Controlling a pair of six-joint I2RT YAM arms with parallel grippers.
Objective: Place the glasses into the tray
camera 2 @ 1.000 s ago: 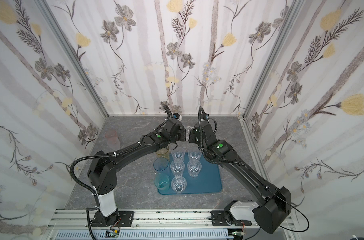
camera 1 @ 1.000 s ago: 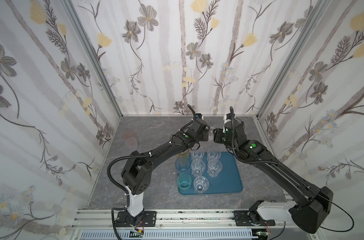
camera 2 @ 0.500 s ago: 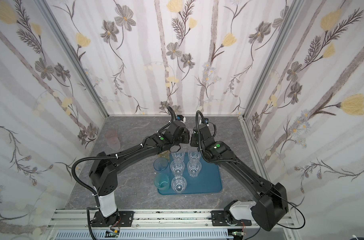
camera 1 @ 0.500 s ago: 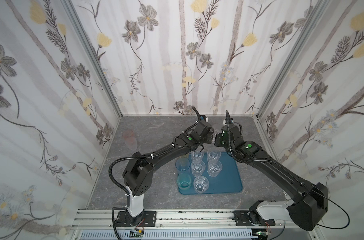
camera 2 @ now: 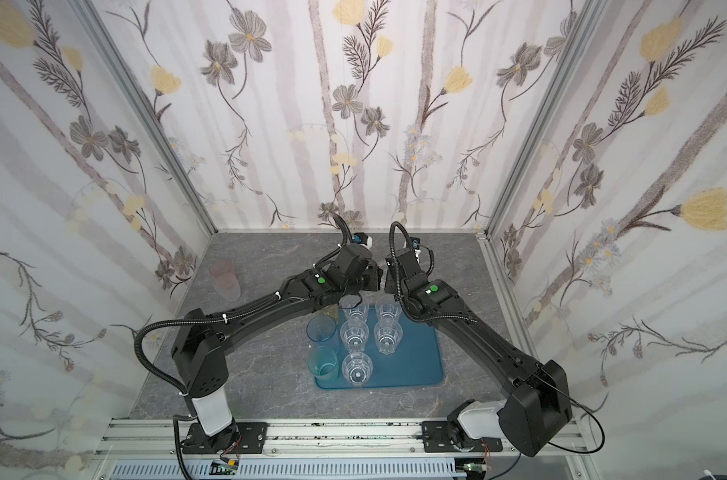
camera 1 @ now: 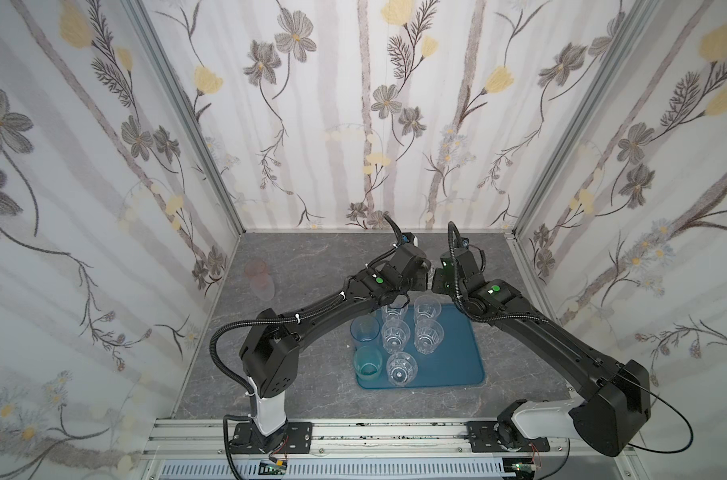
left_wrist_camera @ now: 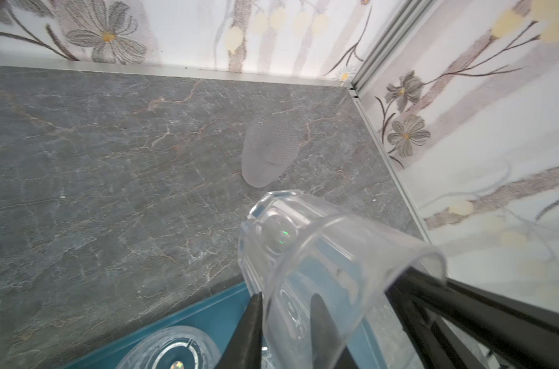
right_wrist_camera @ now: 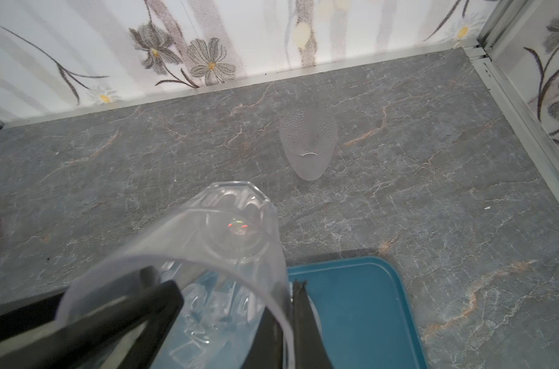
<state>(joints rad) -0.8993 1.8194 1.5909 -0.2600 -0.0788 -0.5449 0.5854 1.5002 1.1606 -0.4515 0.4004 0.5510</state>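
Scene: Two black robot arms meet above the far edge of a teal tray (camera 1: 457, 365) on a grey marbled counter (camera 1: 311, 266).
Held glass: A clear faceted tumbler (left_wrist_camera: 319, 252) hangs tipped on its side over the tray's far edge, with its base toward the back wall.
Right gripper: The right gripper (right_wrist_camera: 286, 329) is pinched tight on the rim wall, one finger inside the mouth and one outside.
Left gripper: The left gripper (left_wrist_camera: 287, 329) straddles the opposite side of the rim. Its jaws are narrowly parted, and the inner finger (left_wrist_camera: 322, 326) stands off the wall, so it seems not to be gripping.
Step in hand: This looks like a pass of the glass from left to right before it is set down.
Doing it well: The left fingers should back straight off the rim without dragging it. The right should then turn the glass upright and lower it onto bare tray floor, away from the standing glasses.
Risk: A pinch on one thin, slick wall may let the glass twist or slip.
In the tray: Five clear tumblers (camera 1: 395, 334) and a teal glass (camera 1: 368, 363) stand in the left half.
Still out: A flat frosted pad (right_wrist_camera: 308, 143) lies near the counter's back edge, and a pink glass (camera 1: 258, 274) is near the left edge.
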